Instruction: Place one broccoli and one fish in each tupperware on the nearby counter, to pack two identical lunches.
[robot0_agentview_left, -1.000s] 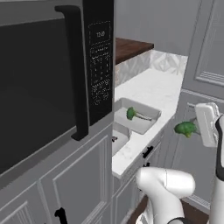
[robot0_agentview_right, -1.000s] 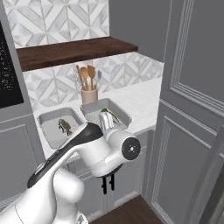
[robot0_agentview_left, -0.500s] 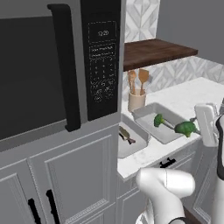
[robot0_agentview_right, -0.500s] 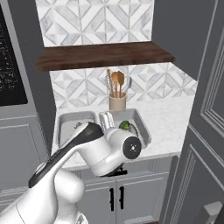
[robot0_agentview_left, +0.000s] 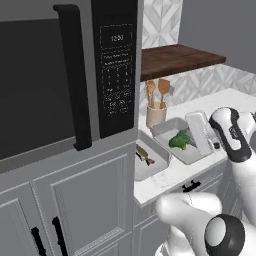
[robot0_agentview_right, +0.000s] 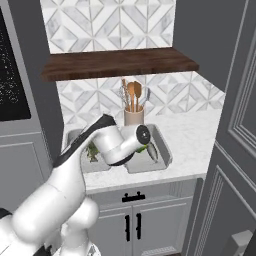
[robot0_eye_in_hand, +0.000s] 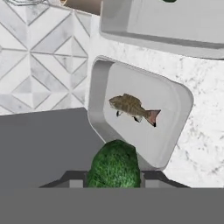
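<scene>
Claw (robot0_eye_in_hand: 114, 181) clamped on a broccoli (robot0_eye_in_hand: 114, 165), held above the near tray (robot0_eye_in_hand: 175, 127); one fish (robot0_eye_in_hand: 132, 107) lies flat in that tray; second tray (robot0_eye_in_hand: 175, 26) just beyond it on the marble worktop (robot0_eye_in_hand: 205, 131); from the left base view, a broccoli (robot0_agentview_left: 181, 140) sits in the right tray (robot0_agentview_left: 165, 131), a fish (robot0_agentview_left: 145, 156) in the left (robot0_agentview_left: 159, 165); crock (robot0_agentview_left: 156, 114) behind them.

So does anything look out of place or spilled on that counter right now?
Nothing stands out. Both tupperware trays sit flat on the counter: the left one holds a fish, the right one a broccoli. The fingers are shut on another broccoli floret. The utensil crock stands upright.
</scene>
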